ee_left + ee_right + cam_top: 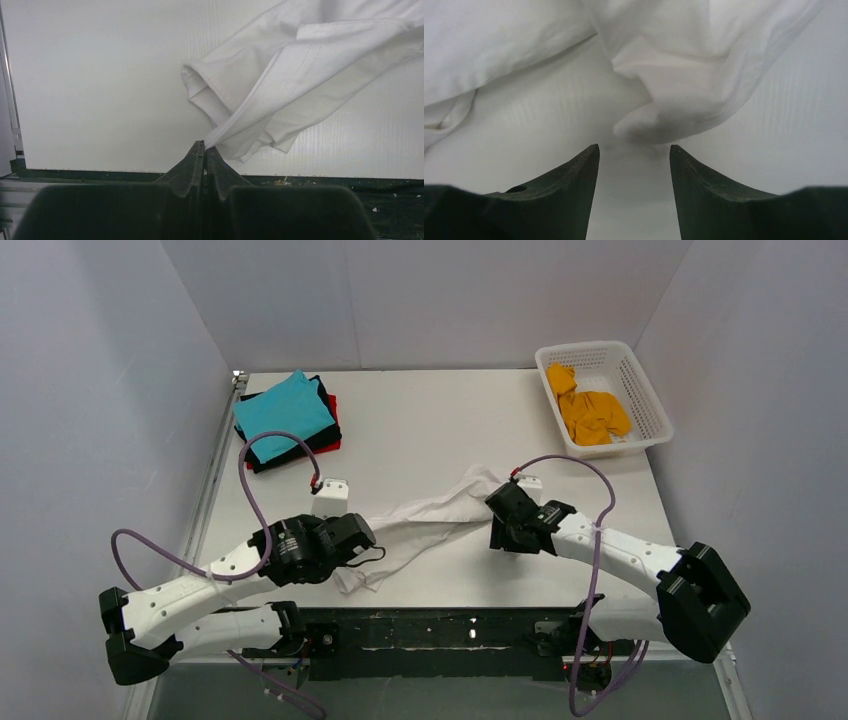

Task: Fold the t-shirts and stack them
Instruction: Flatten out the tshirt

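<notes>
Left gripper [204, 145] is clamped on an edge of the white t-shirt [430, 512], which lies bunched on the table [420, 420], its long axis running from 8 to 2 o'clock. Right gripper [634, 150], jaws apart and empty, faces a cloth fold just ahead at 12 o'clock.

L claw [205, 146] clamped – R claw [634, 148] spread.

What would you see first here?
A long white t-shirt lies twisted across the middle of the table, pinched by the left fingers, while the right fingers stand open near it. Bright colours pop too: an orange t-shirt in the far-right basket, a teal t-shirt far left.
</notes>
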### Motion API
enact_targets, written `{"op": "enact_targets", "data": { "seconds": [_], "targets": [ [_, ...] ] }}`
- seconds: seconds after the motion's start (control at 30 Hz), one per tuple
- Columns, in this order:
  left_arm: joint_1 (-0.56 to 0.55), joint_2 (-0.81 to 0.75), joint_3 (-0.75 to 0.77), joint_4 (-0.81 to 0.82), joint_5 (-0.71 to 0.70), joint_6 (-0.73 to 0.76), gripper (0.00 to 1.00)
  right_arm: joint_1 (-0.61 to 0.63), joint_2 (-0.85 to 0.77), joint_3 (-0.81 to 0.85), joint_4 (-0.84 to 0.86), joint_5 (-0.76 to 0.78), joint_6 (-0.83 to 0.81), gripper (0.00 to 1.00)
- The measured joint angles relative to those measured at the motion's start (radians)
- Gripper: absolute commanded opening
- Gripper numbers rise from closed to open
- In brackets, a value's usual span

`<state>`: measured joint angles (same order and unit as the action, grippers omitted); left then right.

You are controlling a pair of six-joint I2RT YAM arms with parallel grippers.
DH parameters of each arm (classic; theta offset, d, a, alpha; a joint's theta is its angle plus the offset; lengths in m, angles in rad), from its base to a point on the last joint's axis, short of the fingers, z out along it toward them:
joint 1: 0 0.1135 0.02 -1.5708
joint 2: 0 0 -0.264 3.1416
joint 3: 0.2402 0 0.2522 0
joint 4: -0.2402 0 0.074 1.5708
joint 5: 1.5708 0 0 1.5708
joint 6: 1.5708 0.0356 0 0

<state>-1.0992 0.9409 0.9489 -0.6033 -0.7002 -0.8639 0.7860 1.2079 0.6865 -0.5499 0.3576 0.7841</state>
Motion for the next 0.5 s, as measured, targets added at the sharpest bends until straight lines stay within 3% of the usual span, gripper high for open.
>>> {"op": "enact_targets", "data": {
  "seconds": [0.13, 0.17, 0.23, 0.27, 0.4, 0.5],
  "targets": [
    [0.002, -0.023, 0.0, -0.016, -0.023, -0.004, 0.0, 0.0, 0.069, 0.0, 0.0, 0.094, 0.043, 0.54],
    [0.004, -0.032, -0.001, -0.018, -0.028, -0.004, 0.0, 0.0, 0.078, 0.0, 0.001, 0.109, 0.051, 0.46],
    [0.009, -0.047, -0.004, -0.026, -0.04, -0.005, 0.0, 0.0, 0.093, 0.0, 0.004, 0.13, 0.058, 0.1],
    [0.012, -0.05, -0.005, -0.032, -0.046, -0.006, 0.0, 0.0, 0.097, 0.0, 0.004, 0.138, 0.06, 0.04],
    [0.042, -0.051, -0.005, -0.053, -0.075, -0.007, 0.0, -0.004, 0.082, 0.001, -0.006, 0.168, 0.064, 0.01],
    [0.124, -0.051, -0.005, -0.05, -0.077, 0.013, 0.0, -0.052, 0.023, 0.009, -0.045, 0.169, 0.042, 0.01]
  ]
}}
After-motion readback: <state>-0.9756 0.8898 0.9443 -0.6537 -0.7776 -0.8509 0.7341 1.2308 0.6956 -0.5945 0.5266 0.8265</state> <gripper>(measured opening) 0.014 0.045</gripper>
